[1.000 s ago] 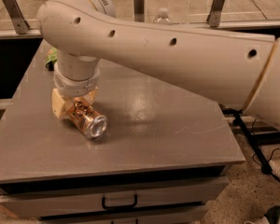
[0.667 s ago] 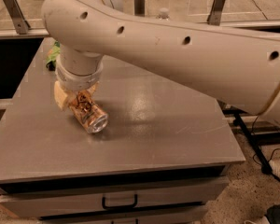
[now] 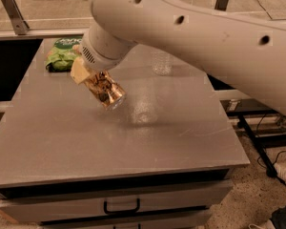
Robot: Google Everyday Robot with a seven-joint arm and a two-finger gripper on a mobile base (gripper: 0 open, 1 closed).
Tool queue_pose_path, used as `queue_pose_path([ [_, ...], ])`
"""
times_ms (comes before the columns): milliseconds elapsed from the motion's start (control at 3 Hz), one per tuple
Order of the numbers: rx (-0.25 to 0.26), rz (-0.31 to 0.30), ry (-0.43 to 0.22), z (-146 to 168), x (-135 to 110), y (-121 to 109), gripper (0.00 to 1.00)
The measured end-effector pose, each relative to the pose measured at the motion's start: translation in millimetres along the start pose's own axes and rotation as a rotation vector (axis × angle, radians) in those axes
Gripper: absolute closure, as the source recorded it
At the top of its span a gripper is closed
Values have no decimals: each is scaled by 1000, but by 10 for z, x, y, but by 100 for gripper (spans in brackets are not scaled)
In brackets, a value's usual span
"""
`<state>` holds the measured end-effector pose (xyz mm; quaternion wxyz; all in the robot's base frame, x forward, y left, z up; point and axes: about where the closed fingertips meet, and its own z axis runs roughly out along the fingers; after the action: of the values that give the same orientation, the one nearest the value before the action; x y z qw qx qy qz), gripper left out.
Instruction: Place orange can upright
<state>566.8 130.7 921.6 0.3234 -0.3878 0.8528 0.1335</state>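
Note:
The orange can (image 3: pixel 105 91) is a shiny orange-gold drink can with dark swirly print. It is held in the air above the grey table (image 3: pixel 109 142), tilted, with its silver end pointing down and to the right. My gripper (image 3: pixel 88 78) is shut on the can's upper part, and its cream fingers (image 3: pixel 78 71) show at the can's left side. The big white arm comes in from the upper right, with the wrist in view.
A green snack bag (image 3: pixel 62 56) lies at the table's back left corner. A clear plastic water bottle (image 3: pixel 161 63) stands at the back, partly hidden by the arm. A drawer with a black handle (image 3: pixel 121 206) is below the table front. Cables lie on the floor at right.
The can was lying on the table in the gripper. It has been lifted off the surface and carried up and to the right, still tilted.

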Motion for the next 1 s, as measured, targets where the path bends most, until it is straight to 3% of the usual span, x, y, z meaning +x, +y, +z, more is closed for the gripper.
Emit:
queue_pose_path([
  [333, -20, 1, -159, -175, -2, -304, 100],
  [667, 23, 14, -268, -451, -9, -624, 100],
  [1000, -25, -3, -292, -431, -12, -593, 100],
])
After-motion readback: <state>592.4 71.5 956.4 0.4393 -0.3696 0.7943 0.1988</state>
